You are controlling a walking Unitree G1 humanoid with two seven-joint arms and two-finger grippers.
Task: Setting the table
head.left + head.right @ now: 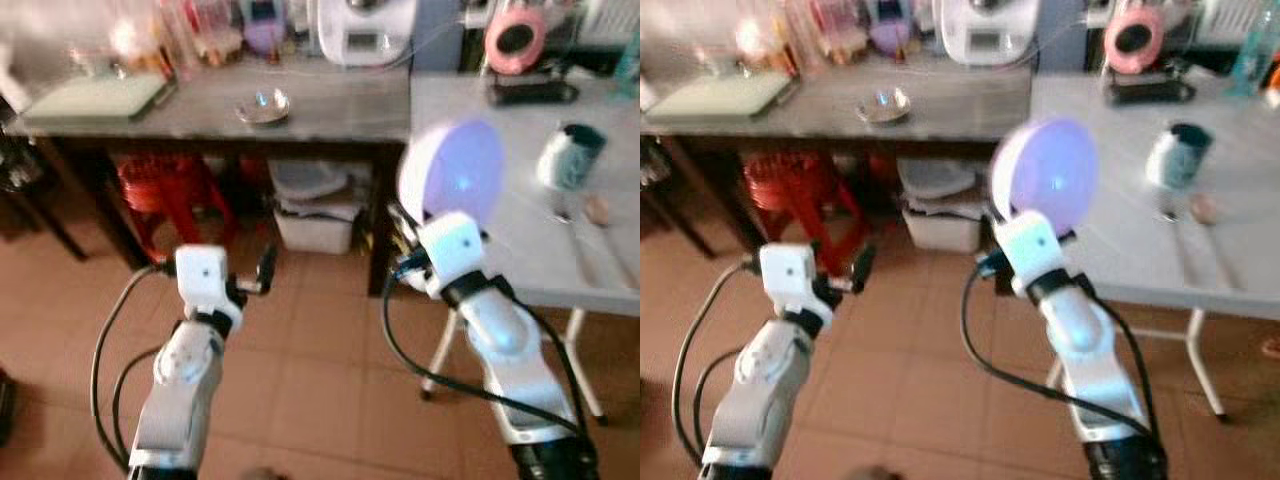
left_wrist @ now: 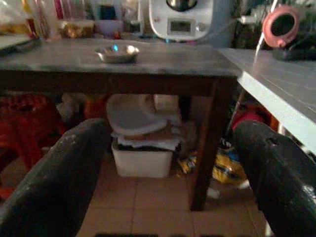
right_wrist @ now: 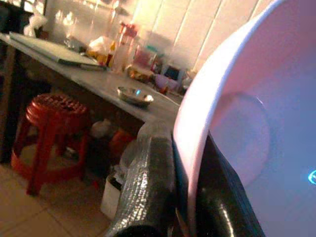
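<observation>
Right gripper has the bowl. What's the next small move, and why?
Probably carry the bowl forward and right over the white table, then level it. The right gripper pinches its rim, holding it upright at the table's near edge, and bare tabletop lies left of the cup.

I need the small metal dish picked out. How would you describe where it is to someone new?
Find the dark wooden table along the wall, left of the white table. The metal dish sits alone near its front edge, right of the green board. It is the one shiny, shallow, round thing there.
</observation>
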